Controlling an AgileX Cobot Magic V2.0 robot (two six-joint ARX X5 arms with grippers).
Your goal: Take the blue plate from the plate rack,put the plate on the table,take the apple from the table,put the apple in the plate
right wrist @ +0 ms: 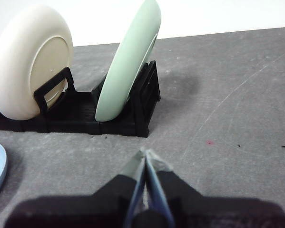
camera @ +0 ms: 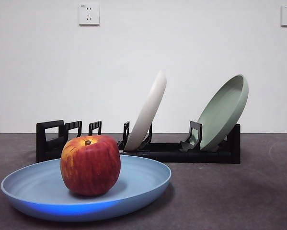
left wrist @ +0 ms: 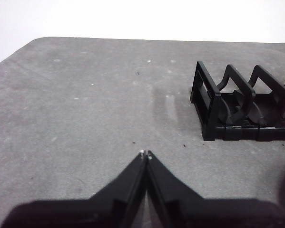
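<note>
Already, in the front view, one apple (camera: pixel 90 165) is seen resting in the one blue plate (camera: pixel 86 189) laid flat on the counter (camera: pixel 239 196), with one cream-white plate (camera: pixel 147 111) and one pale green plate (camera: pixel 223 112) left leaning in the single black plate rack (camera: pixel 181 152), so the task is judged complete. From the left wrist, the left gripper (left wrist: pixel 146 154) is shown over bare counter near the rack's empty end, fingers pressed together on nothing. From the right wrist, the right gripper (right wrist: pixel 145 154) is shown likewise closed and empty, facing the two racked plates.
</note>
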